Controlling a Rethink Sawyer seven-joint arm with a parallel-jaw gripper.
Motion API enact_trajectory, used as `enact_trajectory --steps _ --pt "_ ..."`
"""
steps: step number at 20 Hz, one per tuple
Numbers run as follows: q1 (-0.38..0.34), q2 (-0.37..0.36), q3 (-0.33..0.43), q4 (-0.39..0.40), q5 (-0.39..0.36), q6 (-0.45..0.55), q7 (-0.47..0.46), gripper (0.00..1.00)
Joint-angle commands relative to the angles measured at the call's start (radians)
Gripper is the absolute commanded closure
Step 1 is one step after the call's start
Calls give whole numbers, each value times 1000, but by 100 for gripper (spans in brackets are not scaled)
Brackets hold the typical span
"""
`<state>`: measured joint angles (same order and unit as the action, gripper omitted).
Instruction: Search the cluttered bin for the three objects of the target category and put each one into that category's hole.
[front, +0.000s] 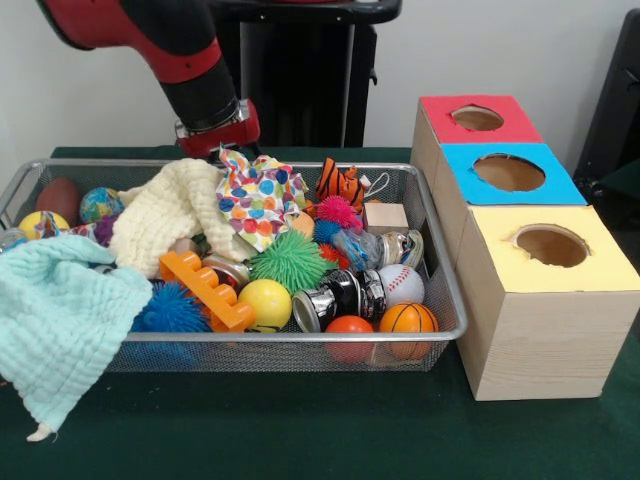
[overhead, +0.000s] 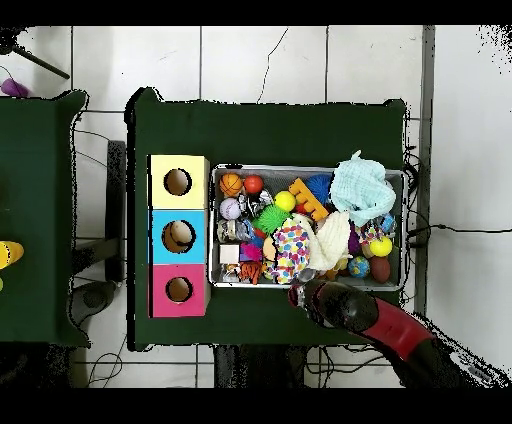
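The silver wire mesh bin (front: 300, 339) sits left of centre, packed with toys and cloths; it also shows in the overhead view (overhead: 305, 168). My gripper (front: 218, 135) hangs from the red and black arm over the middle of the bin's far edge. Its lower end is hidden behind a cream cloth (front: 175, 215) and a polka-dot cloth (front: 258, 200). In the overhead view the arm's end (overhead: 312, 296) covers the bin's rim nearest the robot. Three wooden boxes with round holes stand right of the bin: red top (front: 440, 112), blue top (front: 555, 190), yellow top (front: 600, 270).
The bin holds a green spiky ball (front: 290, 262), a yellow ball (front: 265, 303), an orange toy block (front: 205, 290), a silver can (front: 340, 297), a baseball (front: 402, 284), a mini basketball (front: 408, 320), a tiger toy (front: 340, 183) and a wooden cube (front: 385, 216). A mint cloth (front: 60, 320) drapes over its front left rim.
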<state>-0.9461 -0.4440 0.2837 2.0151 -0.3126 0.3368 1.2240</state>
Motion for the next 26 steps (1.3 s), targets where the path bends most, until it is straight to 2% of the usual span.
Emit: enact_trajectory --steps 1,8,13,18,26 --pt "13 -2 94 -155 -17 70 8 0" --pt "26 -153 86 -100 -8 153 6 0" --pt "37 -242 101 -116 -18 254 -44 0" --pt "-3 -176 153 -137 -33 210 -67 0" --pt "-14 -120 175 -178 -57 200 -77 0"
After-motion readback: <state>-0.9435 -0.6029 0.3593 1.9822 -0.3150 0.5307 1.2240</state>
